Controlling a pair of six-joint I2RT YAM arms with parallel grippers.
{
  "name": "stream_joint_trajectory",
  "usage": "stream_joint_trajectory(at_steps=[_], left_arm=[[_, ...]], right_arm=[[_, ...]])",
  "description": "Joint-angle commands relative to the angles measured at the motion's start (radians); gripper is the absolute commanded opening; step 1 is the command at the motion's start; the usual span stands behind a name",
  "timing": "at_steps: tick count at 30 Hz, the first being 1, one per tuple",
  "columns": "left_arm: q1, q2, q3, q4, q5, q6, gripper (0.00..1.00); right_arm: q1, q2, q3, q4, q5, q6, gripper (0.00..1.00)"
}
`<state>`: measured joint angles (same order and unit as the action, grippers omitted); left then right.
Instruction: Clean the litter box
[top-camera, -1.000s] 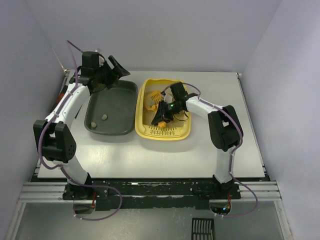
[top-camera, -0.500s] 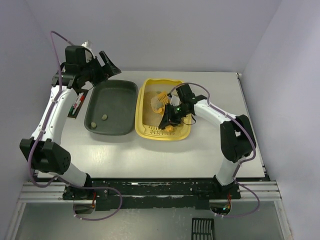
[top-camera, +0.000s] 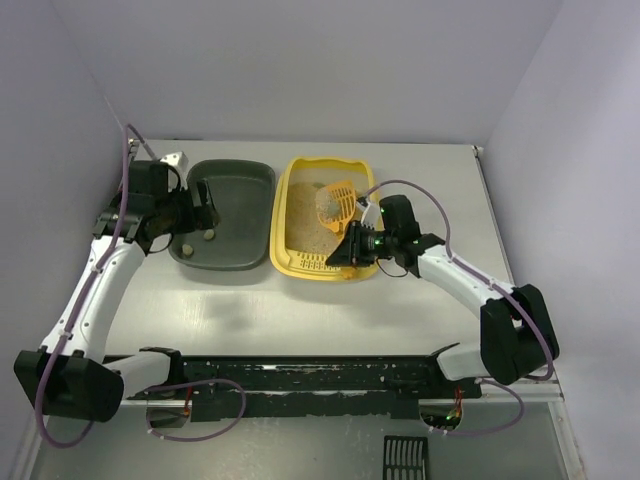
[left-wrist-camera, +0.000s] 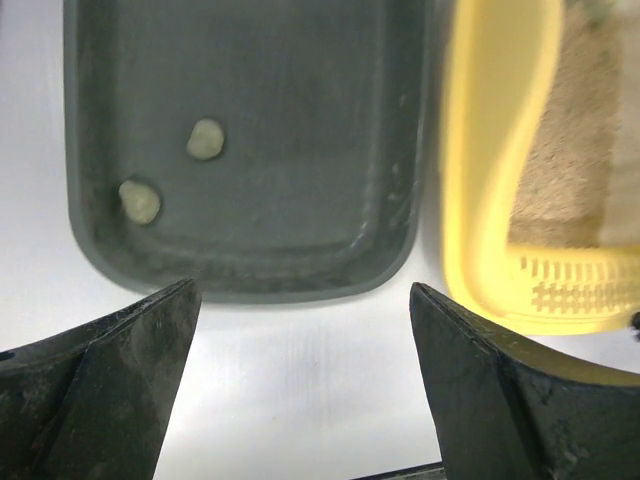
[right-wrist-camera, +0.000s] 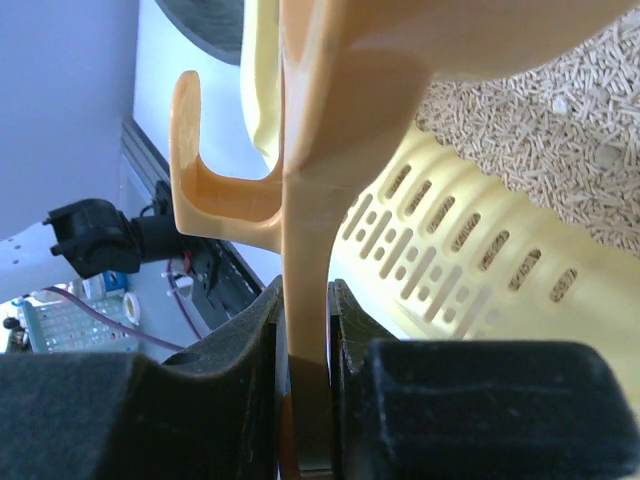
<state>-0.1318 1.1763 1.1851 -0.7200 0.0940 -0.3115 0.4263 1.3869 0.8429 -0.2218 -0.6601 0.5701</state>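
Observation:
The yellow litter box (top-camera: 283, 228) with beige litter sits mid-table; its slotted ledge (right-wrist-camera: 470, 260) is at the near end, and its left rim shows in the left wrist view (left-wrist-camera: 480, 190). My right gripper (top-camera: 357, 245) is shut on the handle of the orange slotted scoop (top-camera: 335, 204), held above the litter with sand in it; the handle (right-wrist-camera: 305, 230) is clamped between my fingers. My left gripper (top-camera: 198, 205) is open and empty above the dark grey-green tray (top-camera: 232, 222), which holds two greenish clumps (left-wrist-camera: 205, 139).
The grey-green tray (left-wrist-camera: 250, 150) lies directly left of the litter box, almost touching it. Purple walls close off the back and both sides. A black rail runs along the table's near edge (top-camera: 300, 372).
My right gripper pulled back toward the near right and lifted the scoop out over the litter. My left arm swung from the far left corner down over the grey tray.

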Motion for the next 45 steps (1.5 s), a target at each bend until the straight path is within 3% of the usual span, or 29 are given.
stream_joint_trajectory(at_steps=[1,6,10,15,19,23,24,40,43,45], left_arm=[[0.008,-0.051,-0.044,-0.040,-0.084,0.085,0.97],[0.008,-0.097,-0.062,-0.129,-0.240,0.117,0.95],[0.008,-0.135,-0.040,-0.193,-0.382,0.115,0.92],[0.016,-0.207,-0.054,-0.169,-0.400,0.120,0.96],[0.049,-0.233,-0.063,-0.156,-0.404,0.132,0.98],[0.070,-0.247,-0.065,-0.151,-0.402,0.137,0.98],[0.074,-0.247,-0.066,-0.150,-0.402,0.137,0.98],[0.100,-0.217,-0.068,-0.144,-0.377,0.148,0.96],[0.102,-0.214,-0.073,-0.135,-0.351,0.161,0.86],[0.102,-0.214,-0.073,-0.135,-0.355,0.160,0.86]], right_arm=[[-0.010,-0.023,-0.095,0.313,-0.018,0.102,0.00],[-0.011,0.048,-0.197,0.680,-0.084,0.252,0.00],[-0.012,0.115,-0.213,0.857,-0.130,0.322,0.00],[-0.017,0.200,-0.216,1.106,-0.204,0.456,0.00],[-0.029,0.302,-0.248,1.463,-0.255,0.686,0.00],[-0.041,0.494,-0.277,2.003,-0.252,0.996,0.00],[-0.045,0.537,-0.269,2.040,-0.253,1.050,0.00],[-0.050,0.530,-0.316,2.040,-0.265,0.984,0.00],[-0.050,0.488,-0.335,1.958,-0.274,0.906,0.00],[-0.052,0.446,-0.341,1.839,-0.283,0.803,0.00]])
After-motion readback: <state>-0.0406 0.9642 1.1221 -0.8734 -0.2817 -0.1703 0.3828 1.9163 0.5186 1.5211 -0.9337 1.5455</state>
